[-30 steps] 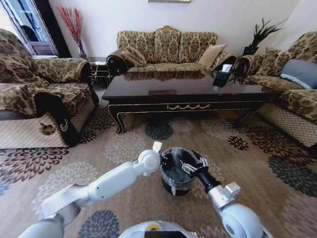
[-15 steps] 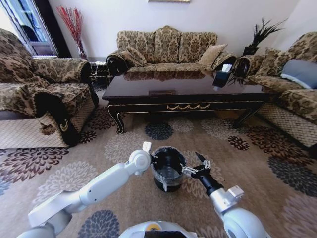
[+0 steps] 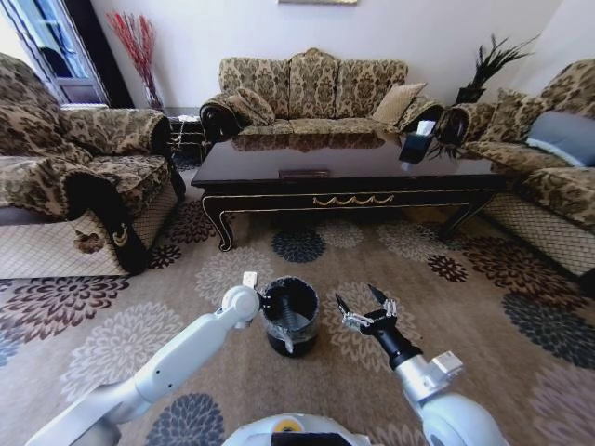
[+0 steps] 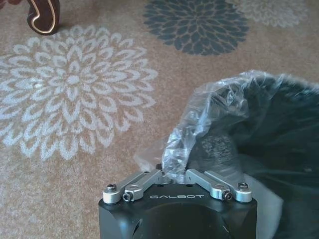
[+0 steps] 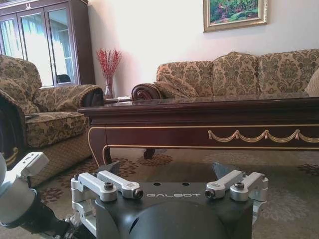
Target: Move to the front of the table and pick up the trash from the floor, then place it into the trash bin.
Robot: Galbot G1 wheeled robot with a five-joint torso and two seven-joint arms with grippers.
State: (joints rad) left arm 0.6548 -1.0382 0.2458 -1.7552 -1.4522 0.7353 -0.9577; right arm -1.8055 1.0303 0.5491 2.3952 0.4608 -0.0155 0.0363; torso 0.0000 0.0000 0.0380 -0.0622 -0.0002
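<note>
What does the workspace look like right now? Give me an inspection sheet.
Surface: patterned carpet floor.
Job's things: trash bin upright on the floor, before the table; liner pinched at the rim; trash: nothing seen.
Clutter: dark box on the table.
Grippers: left gripper shut on the liner; right gripper open, apart from the bin.
Cables: nothing seen.
Surroundings: sofas, armchair, vase, plant.

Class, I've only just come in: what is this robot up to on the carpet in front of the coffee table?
The left gripper is shut on the plastic liner at the rim of the trash bin, which stands on the patterned floor in front of the table. The right gripper hangs open and empty beside the bin, on the robot's right. The stretch of carpet around the bin shows no loose trash.
</note>
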